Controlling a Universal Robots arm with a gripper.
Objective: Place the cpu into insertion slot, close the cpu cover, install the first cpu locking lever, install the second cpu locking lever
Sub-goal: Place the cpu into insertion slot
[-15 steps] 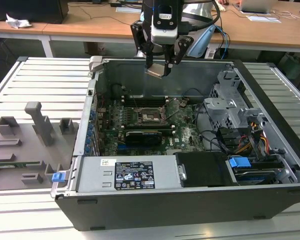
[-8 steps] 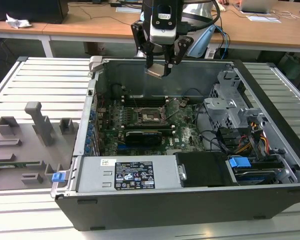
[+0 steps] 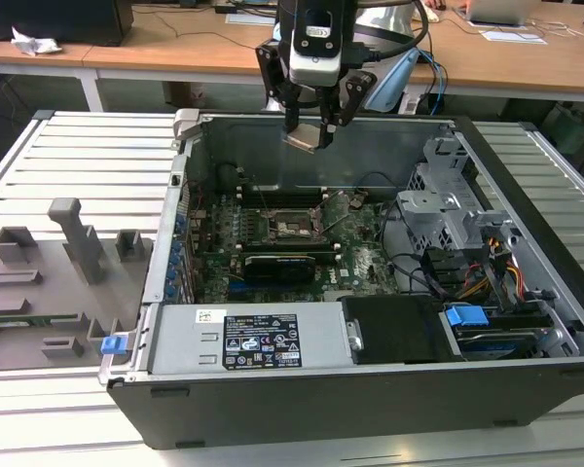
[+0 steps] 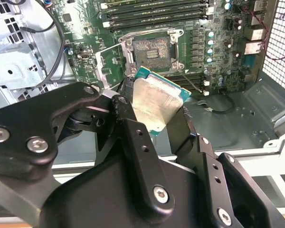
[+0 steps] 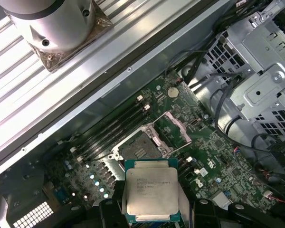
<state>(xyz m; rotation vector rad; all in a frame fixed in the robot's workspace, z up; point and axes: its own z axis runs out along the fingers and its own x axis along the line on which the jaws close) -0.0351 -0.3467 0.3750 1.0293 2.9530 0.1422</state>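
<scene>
Gripper (image 3: 310, 128) clamped on cpu (image 4: 156, 102) by two opp. edges, metal face showing in both wrist views; chip hangs tilted, well above mobo (image 3: 362, 243). Under it insertion slot (image 4: 151, 51) sits bare, dark contact field exposed, w/ cpu cover (image 5: 180, 126) swung open just beside it. All inside open PC case (image 3: 370, 394) lying on slatted table (image 3: 88, 156).

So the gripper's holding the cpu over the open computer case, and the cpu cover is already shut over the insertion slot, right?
Not quite. The gripper does hold the cpu over the open case, but the cpu cover is swung open beside the insertion slot, which lies bare. The second wrist view shows it.
</scene>
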